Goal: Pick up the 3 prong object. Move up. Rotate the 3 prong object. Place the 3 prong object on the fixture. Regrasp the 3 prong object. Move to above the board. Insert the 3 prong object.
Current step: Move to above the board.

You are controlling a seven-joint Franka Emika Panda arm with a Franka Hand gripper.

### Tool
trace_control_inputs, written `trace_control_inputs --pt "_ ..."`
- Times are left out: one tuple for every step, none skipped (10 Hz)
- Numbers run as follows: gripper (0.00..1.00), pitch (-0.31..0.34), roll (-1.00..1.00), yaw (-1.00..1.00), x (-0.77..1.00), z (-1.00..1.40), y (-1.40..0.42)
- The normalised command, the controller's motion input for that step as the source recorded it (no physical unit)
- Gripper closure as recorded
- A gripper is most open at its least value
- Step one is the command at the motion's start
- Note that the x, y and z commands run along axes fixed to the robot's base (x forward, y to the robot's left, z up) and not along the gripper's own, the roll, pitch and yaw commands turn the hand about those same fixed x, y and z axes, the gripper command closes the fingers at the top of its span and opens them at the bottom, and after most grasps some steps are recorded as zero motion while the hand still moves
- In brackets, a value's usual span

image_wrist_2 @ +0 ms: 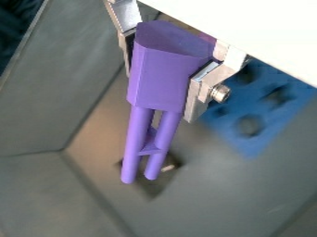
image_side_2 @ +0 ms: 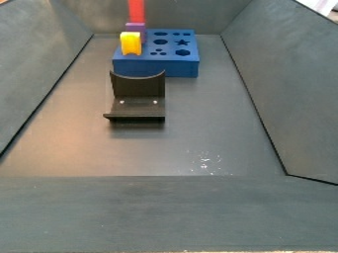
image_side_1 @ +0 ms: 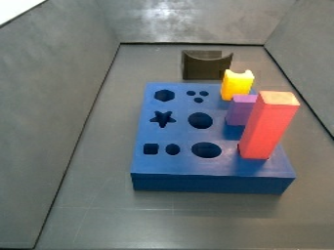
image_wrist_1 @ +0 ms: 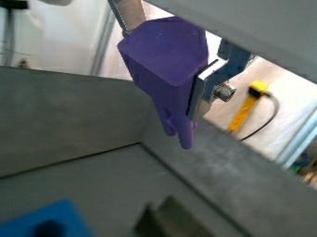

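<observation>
In both wrist views my gripper [image_wrist_1: 162,57] [image_wrist_2: 165,67] is shut on the thick head of the purple 3 prong object [image_wrist_1: 166,79] [image_wrist_2: 158,88]. The object hangs from the jaws with its slim prongs [image_wrist_2: 143,139] pointing down, well above the floor. The blue board [image_side_1: 196,137] [image_side_2: 172,54] with shaped holes lies on the floor, and a corner of it shows in the wrist views [image_wrist_2: 260,106] [image_wrist_1: 44,222]. The dark fixture [image_side_1: 202,63] [image_side_2: 136,94] stands beside the board. Neither side view shows the gripper or the object.
A yellow block [image_side_1: 237,83] [image_side_2: 130,42], a tall red block [image_side_1: 268,122] [image_side_2: 136,10] and a short lilac block [image_side_1: 239,112] stand on the board. Grey sloping walls [image_side_1: 78,117] [image_side_2: 40,109] enclose the floor on all sides.
</observation>
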Motion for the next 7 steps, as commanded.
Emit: trace_control_inputs --pt "1.0 -0.033 -1.0 -0.04 -1.0 0.13 -0.8" --pt "1.0 -0.037 -1.0 -0.04 -0.84 0.1 -0.61" --pt "1.0 -0.04 -1.0 -0.05 -0.6 0.07 -0.39" --pt "1.0 -0.043 -1.0 -0.05 -0.38 0.04 -0.21" --pt "1.0 -0.043 -1.0 -0.04 -0.18 0.01 -0.05" --pt "1.0 -0.049 -1.0 -0.05 -0.13 0.01 -0.01" --pt "1.0 -0.057 -0.94 -0.04 -0.09 0.0 0.01"
